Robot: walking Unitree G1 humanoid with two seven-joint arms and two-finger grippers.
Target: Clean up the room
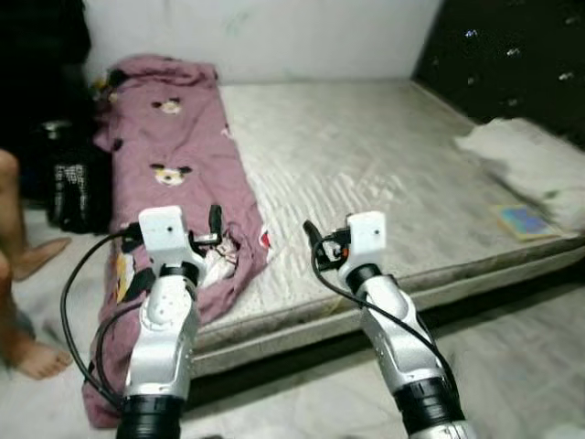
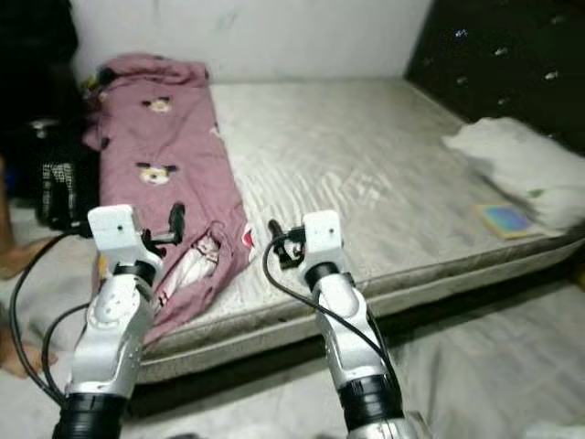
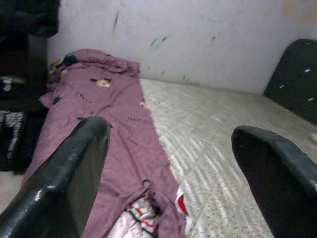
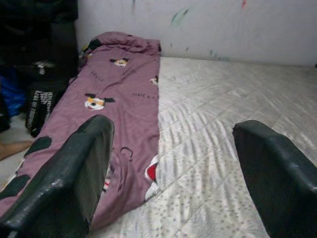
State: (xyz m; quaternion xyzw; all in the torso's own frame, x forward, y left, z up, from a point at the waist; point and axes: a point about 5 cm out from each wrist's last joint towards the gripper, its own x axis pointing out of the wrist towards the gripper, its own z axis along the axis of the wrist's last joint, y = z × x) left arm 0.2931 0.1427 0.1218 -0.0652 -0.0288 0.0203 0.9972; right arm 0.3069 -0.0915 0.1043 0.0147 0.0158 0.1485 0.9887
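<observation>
**Both tools raised at the bed's near edge**

Nearest the camera, the two silver arms reach forward over the pale floor (image 1: 521, 357). The left tool (image 3: 168, 173) hovers at about 8 o'clock in the head view, its two black fingers (image 3: 64, 183) spread wide apart with nothing between them. The right tool (image 4: 173, 173) hovers near 6 o'clock, its fingers equally apart and empty.

Just beyond the left tool, the mauve cartoon-print blanket (image 1: 174, 183) lies in a long strip along the left side of the bed, its near end spilling over the mattress edge toward the floor. The grey quilted bare mattress (image 1: 366, 174) spreads from centre toward 2 o'clock.

At 3 o'clock a white pillow (image 1: 530, 160) rests on the mattress, with a small colourful square book (image 1: 523, 219) just beside it. At 9 o'clock a person's bare foot (image 1: 37, 357) stands on the floor, a dark patterned bag (image 1: 78, 187) beyond it. A dark headboard (image 1: 512, 55) fills 1 o'clock; a white wall (image 1: 265, 37) closes the far side.
</observation>
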